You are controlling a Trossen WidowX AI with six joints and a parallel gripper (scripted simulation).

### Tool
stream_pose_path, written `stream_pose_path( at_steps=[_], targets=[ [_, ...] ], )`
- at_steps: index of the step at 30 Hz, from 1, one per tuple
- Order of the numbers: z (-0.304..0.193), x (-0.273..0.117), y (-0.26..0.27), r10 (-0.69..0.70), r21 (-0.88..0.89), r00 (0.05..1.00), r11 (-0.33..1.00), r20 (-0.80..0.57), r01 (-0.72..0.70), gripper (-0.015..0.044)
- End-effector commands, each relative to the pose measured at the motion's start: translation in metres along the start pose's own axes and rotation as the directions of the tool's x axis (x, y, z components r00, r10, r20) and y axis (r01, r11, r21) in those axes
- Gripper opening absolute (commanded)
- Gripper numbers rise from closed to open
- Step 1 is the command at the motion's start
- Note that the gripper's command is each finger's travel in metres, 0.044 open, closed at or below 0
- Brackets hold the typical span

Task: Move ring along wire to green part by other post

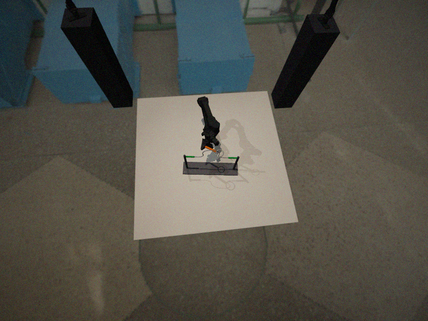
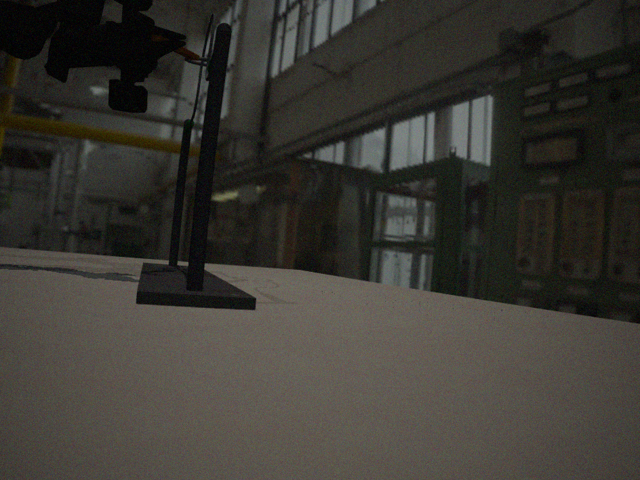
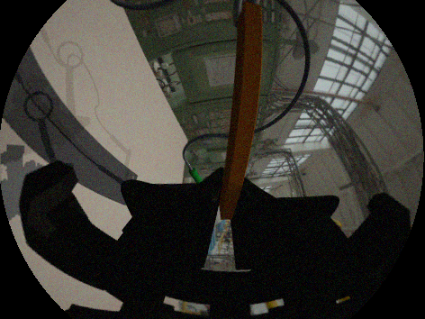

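Note:
My gripper (image 1: 206, 146) (image 2: 182, 41) (image 3: 225, 172) is shut on the orange handle (image 1: 211, 149) (image 2: 189, 53) (image 3: 246, 99), above and behind the stand. In the top view the ring (image 1: 223, 152) is around the right bend of the grey wire (image 1: 199, 156) (image 2: 196, 97) (image 3: 308, 59), nearer the right green part (image 1: 232, 158) than the left green part (image 1: 190, 156). In the wrist view the ring is mostly cut off at the top, and the wire loops behind the handle. I cannot tell the gap between ring and wire.
The left post (image 1: 186, 162) and right post (image 1: 236, 163) stand on a dark base (image 1: 196, 172) (image 2: 196, 300) on the pale table (image 1: 207, 214). Shadows of arm, ring and wire fall on base and table. Two black hanging boxes (image 1: 98, 58) (image 1: 305, 62) flank the table's far side in the top view.

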State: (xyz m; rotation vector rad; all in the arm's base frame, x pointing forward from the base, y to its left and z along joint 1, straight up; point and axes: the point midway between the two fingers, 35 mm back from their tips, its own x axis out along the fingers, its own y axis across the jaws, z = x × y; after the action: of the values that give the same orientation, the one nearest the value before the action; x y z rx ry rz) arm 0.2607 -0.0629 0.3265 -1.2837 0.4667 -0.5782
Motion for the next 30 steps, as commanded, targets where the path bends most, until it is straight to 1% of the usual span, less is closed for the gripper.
stream_pose_path(
  at_steps=[1, 17, 25, 30],
  targets=[
    [-0.002, 0.0, -0.004, -0.04, -0.057, 0.999, 0.998, 0.005, 0.04, -0.015],
    [0.0, 0.0, -0.015, -0.155, -0.24, 0.987, 0.957, 0.047, 0.162, -0.015],
    [-0.001, 0.001, -0.013, -0.183, -0.286, 0.981, 0.939, 0.062, 0.193, -0.015],
    [-0.004, 0.002, -0.008, -0.18, -0.281, 0.982, 0.941, 0.06, 0.19, -0.015]
  ],
)
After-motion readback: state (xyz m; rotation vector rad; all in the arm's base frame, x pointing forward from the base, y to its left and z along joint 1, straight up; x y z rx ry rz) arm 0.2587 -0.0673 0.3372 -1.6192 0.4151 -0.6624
